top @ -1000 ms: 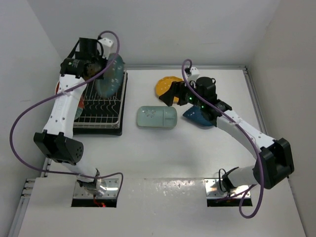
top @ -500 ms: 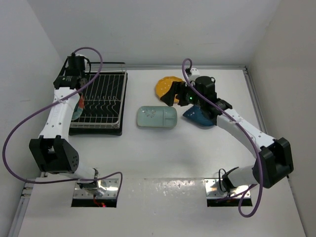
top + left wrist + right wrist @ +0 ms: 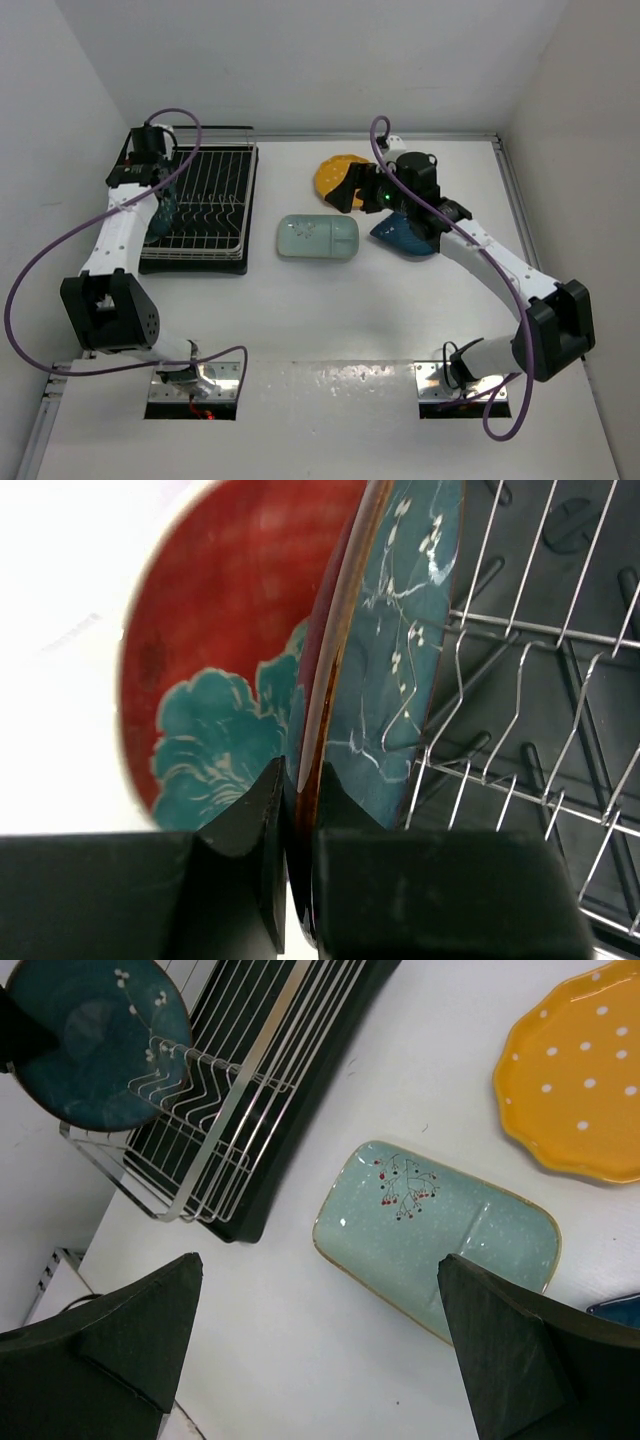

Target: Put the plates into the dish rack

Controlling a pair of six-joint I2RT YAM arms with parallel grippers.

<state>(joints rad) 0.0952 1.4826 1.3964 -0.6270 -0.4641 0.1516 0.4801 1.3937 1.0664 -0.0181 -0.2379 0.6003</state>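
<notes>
My left gripper [image 3: 300, 790] is shut on the rim of the dark teal round plate [image 3: 400, 650]. The plate stands on edge at the left end of the black wire dish rack [image 3: 205, 200], close beside the upright red-and-teal floral plate [image 3: 220, 670]. In the top view the left gripper [image 3: 160, 190] is over that end of the rack. My right gripper [image 3: 320, 1350] is open and empty above the pale blue rectangular plate [image 3: 440, 1235], which lies flat on the table [image 3: 317, 238]. The yellow dotted plate [image 3: 330, 175] and the dark blue leaf plate [image 3: 405, 238] lie beside it.
The rack's remaining tines [image 3: 520, 710] to the right of the two plates hold nothing. The rack [image 3: 260, 1090] sits at the table's far left by the white wall. The right arm [image 3: 480, 250] stretches over the dark blue plate.
My left arm has brought the dark teal plate from above the rack's back edge down into the rack's left end, beside the floral plate. The right gripper has hardly moved.
</notes>
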